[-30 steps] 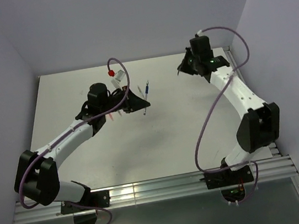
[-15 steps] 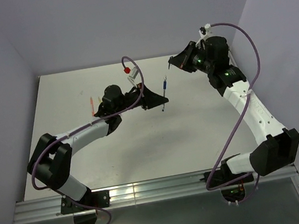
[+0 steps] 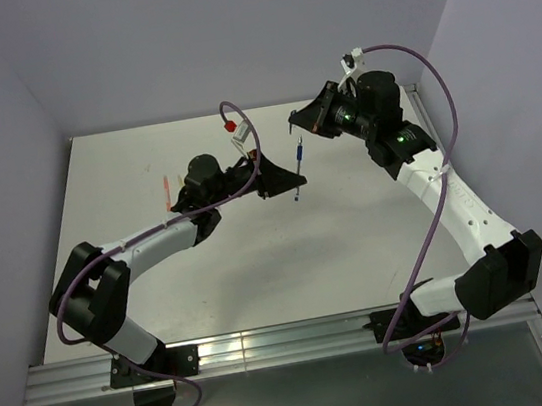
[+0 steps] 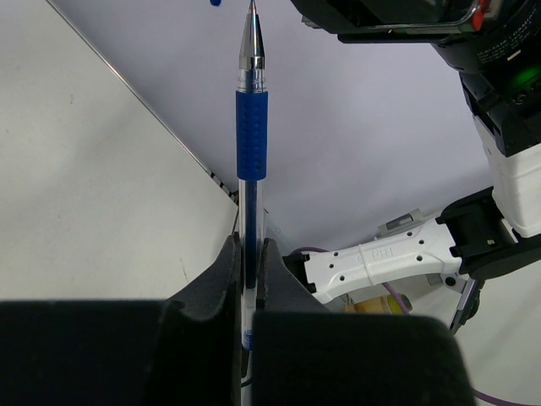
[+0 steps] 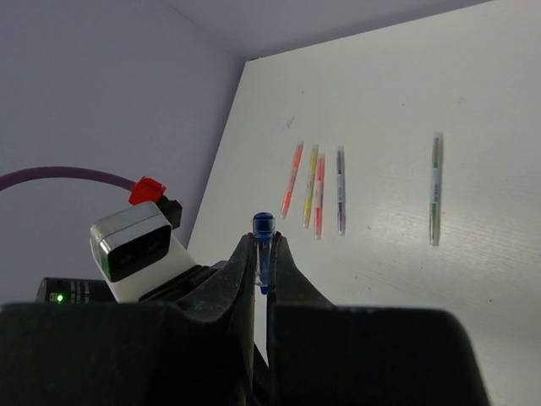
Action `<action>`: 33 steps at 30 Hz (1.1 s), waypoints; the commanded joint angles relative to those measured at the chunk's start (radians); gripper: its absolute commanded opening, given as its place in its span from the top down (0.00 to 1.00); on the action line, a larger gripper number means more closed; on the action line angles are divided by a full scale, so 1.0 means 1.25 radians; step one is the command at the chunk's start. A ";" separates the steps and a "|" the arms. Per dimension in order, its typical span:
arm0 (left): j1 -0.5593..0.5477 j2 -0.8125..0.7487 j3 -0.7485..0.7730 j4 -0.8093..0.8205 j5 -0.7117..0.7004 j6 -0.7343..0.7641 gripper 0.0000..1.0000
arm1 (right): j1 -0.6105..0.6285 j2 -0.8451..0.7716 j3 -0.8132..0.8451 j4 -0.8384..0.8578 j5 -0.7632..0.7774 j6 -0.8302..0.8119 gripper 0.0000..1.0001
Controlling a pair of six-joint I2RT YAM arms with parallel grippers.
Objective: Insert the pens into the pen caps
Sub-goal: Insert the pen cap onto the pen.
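My left gripper (image 4: 251, 254) is shut on a blue pen (image 4: 251, 127), held at a slant above the table with its metal tip pointing away from the wrist camera. In the top view the blue pen (image 3: 298, 154) sticks out of the left gripper (image 3: 291, 182) near the table's middle back. My right gripper (image 5: 264, 245) is shut on a small dark blue pen cap (image 5: 263, 227). Seen from above, the right gripper (image 3: 296, 119) hangs just beyond the pen's tip, a small gap apart. Several other pens (image 5: 319, 194) lie on the table.
Orange (image 5: 292, 179), yellow (image 5: 309, 186), red-pink and grey (image 5: 341, 189) pens (image 3: 167, 191) lie side by side, a green one (image 5: 435, 188) apart from them. In the top view they sit behind the left arm. Purple walls close in the white table (image 3: 357, 241).
The left arm has carried the blue pen rightwards. The right arm has swung left with the cap, ending close to the pen's tip.
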 commanded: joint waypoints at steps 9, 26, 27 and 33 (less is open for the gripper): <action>-0.004 -0.051 -0.001 0.003 0.001 0.033 1.00 | 0.006 -0.027 0.013 0.002 0.040 -0.033 1.00; 0.006 -0.052 -0.012 0.014 -0.010 0.031 1.00 | 0.005 -0.058 -0.002 -0.008 0.040 -0.045 1.00; 0.009 -0.051 -0.016 0.022 -0.007 0.027 1.00 | 0.005 -0.059 -0.003 -0.007 0.042 -0.045 1.00; 0.011 -0.054 -0.014 0.023 -0.002 0.029 1.00 | 0.006 -0.054 -0.013 -0.009 0.042 -0.050 1.00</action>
